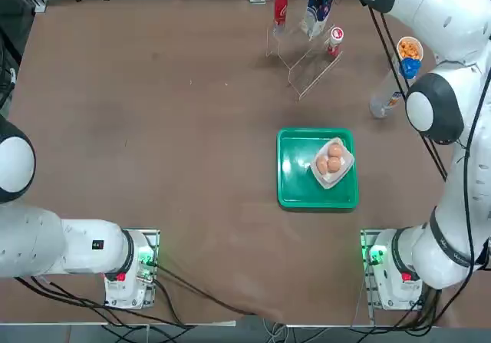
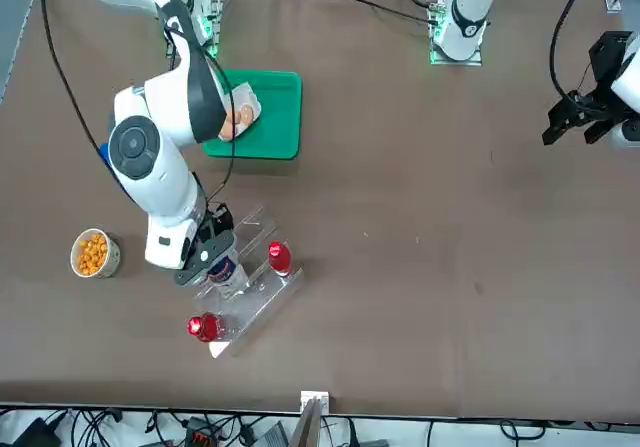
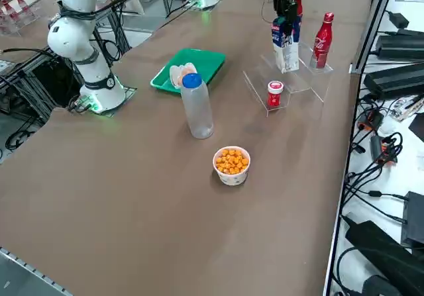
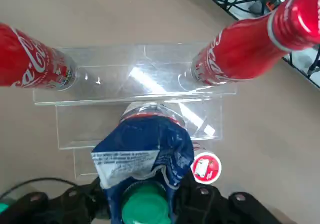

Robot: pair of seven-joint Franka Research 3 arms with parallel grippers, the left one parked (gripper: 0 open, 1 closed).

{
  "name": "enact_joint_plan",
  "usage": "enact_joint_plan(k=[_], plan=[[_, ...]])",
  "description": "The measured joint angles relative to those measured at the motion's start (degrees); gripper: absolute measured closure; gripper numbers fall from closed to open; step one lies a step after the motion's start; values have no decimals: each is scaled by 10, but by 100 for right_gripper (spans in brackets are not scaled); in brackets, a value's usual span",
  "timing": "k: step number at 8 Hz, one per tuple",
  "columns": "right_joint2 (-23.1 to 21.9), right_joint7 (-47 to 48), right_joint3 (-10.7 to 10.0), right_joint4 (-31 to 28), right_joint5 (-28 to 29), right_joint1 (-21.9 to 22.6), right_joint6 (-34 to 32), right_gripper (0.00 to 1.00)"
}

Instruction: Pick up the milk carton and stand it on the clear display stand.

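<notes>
Milk carton [image 3: 285, 45] upright at the clear display stand [image 3: 302, 77], over its middle tiers, between two red bottles [image 4: 240, 51]; contact with the tier can't be told. Right gripper [image 4: 145, 204] clamped on the carton's upper part, green cap between the fingers. Small red jar with white lid [image 3: 275, 93] on a lower tier, just beside the carton.

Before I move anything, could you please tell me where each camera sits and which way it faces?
Top: overhead, looking down on the green tray; both arms show.
Front: across the table, facing the robot; both arms show.
Right side: raised, looking diagonally down; the right gripper grips the milk carton.
Right wrist: on the right arm, over the clear display stand; its fingers show.
Top and front share the tray.
</notes>
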Motion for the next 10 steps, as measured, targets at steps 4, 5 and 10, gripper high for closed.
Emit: enact_joint_plan(k=[4,5,10], plan=[[18,0,0,0,0,1,13,41],[18,0,0,0,0,4,17,38],[18,3,-2,3,3,7,27,1]])
